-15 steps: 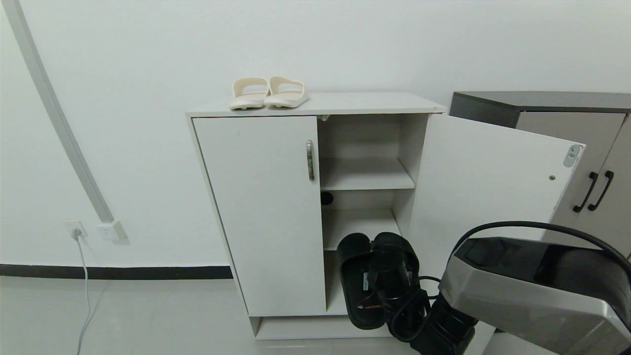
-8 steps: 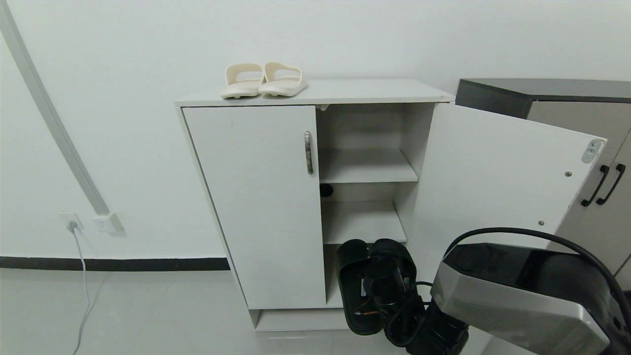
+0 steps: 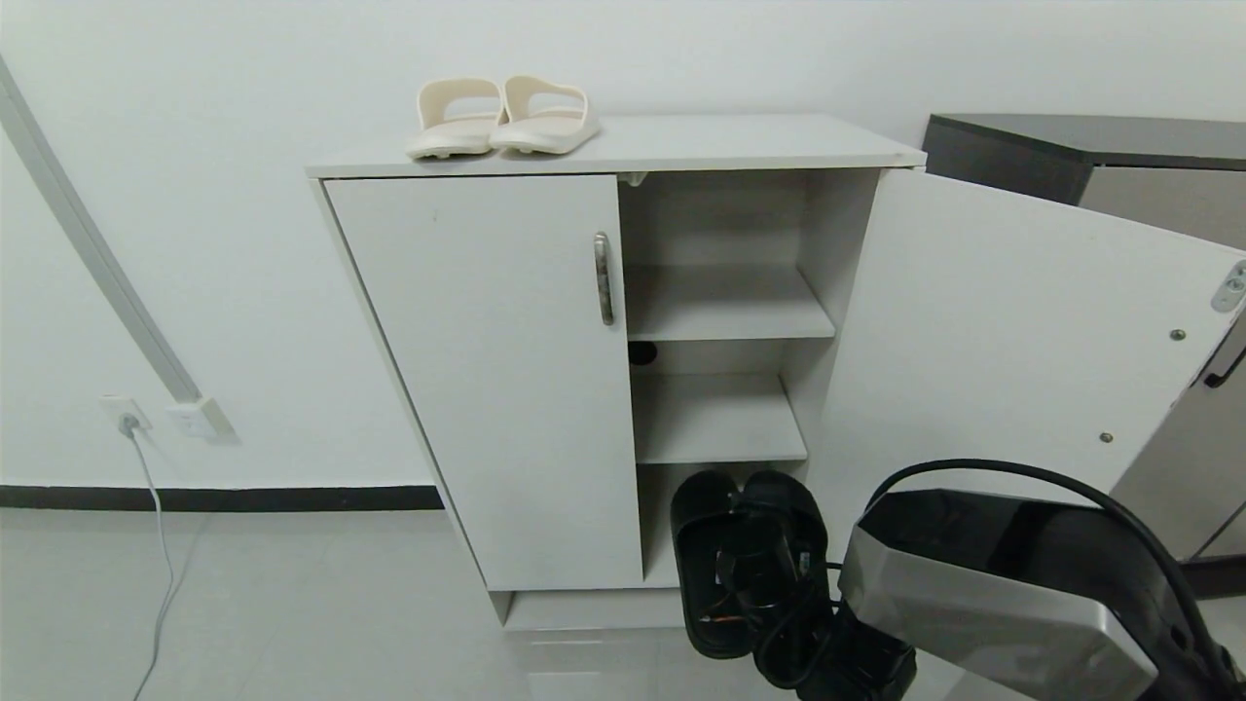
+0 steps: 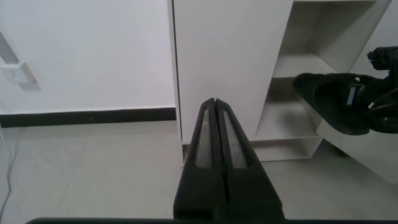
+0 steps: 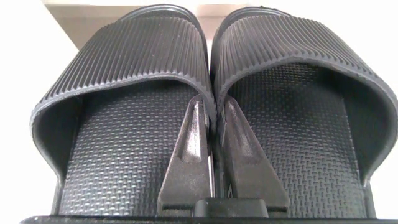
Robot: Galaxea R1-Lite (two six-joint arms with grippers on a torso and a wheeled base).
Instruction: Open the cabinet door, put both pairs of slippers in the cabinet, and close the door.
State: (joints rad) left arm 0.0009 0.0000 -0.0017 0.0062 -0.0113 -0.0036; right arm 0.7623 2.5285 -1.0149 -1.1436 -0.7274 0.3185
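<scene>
A white cabinet (image 3: 496,380) stands against the wall with its left door closed and its right door (image 3: 1003,331) swung open. A beige pair of slippers (image 3: 501,117) lies on its top. My right gripper (image 3: 764,574) is shut on the black pair of slippers (image 3: 706,555), held tilted just in front of the bottom compartment (image 3: 657,545). In the right wrist view the right gripper (image 5: 213,109) pinches the touching inner edges of the black slippers (image 5: 124,93). My left gripper (image 4: 214,102) is shut and holds nothing, hanging above the floor left of the black slippers (image 4: 339,102).
Two bare shelves (image 3: 725,307) sit above the bottom compartment. A grey cabinet (image 3: 1119,146) stands behind the open door. A wall socket with a cable (image 3: 127,424) is at the left, with open floor (image 3: 243,604) in front.
The head camera has moved nearer, shifting the whole picture. Relative to the cabinet, the black slippers in my right gripper now sit lower, below the lower shelf's edge.
</scene>
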